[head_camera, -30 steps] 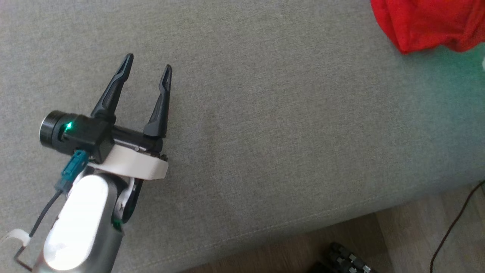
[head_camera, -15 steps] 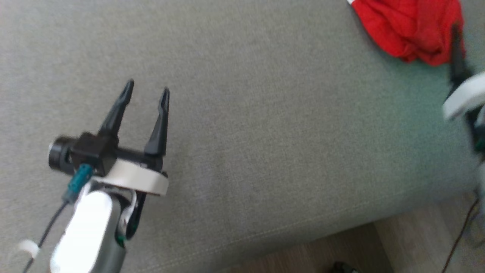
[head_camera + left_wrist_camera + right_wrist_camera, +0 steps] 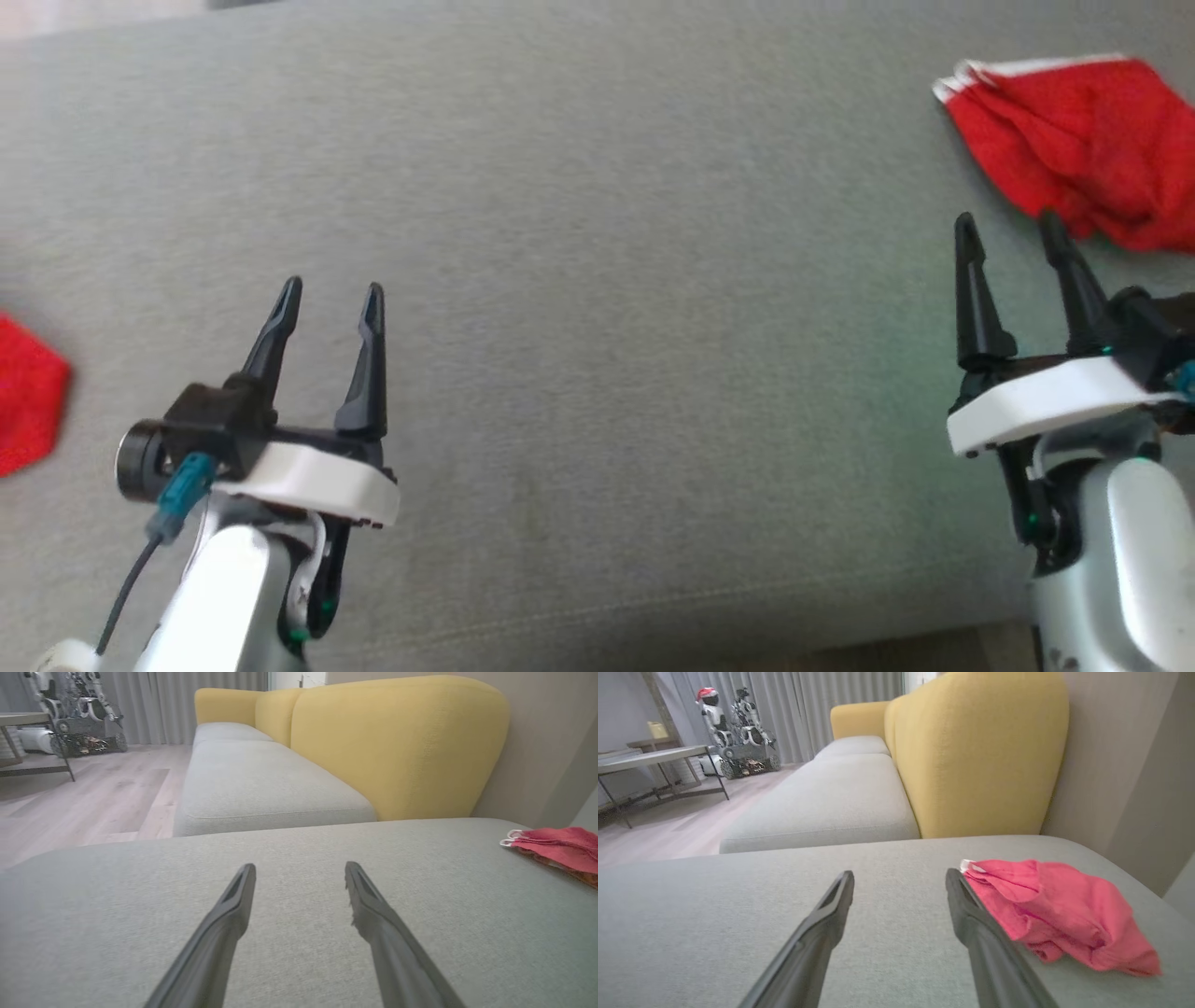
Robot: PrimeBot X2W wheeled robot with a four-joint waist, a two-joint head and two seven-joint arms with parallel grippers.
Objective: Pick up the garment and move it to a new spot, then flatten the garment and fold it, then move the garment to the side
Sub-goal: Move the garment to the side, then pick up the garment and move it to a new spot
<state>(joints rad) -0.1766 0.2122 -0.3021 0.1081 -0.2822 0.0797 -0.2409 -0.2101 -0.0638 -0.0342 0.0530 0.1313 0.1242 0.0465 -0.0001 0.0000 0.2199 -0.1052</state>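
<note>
Free room: I have the grey seat cushion (image 3: 597, 280) lying flat and open between my left gripper (image 3: 331, 297) and right gripper (image 3: 1008, 229), passable forward to its far edge. Obstacles: red garment (image 3: 1074, 140) heaped just beyond the right fingertips, and a second red cloth (image 3: 28, 401) at the far left. Yellow backrest (image 3: 397, 742) stands past the cushion's far edge.

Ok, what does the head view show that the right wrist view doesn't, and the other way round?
Head view: the left claw, open, and a red cloth piece at the left edge. Right wrist view: the yellow sofa back, a table and parked robots by the curtains. Both: the open right claw, the red garment near it and the grey cushion.
</note>
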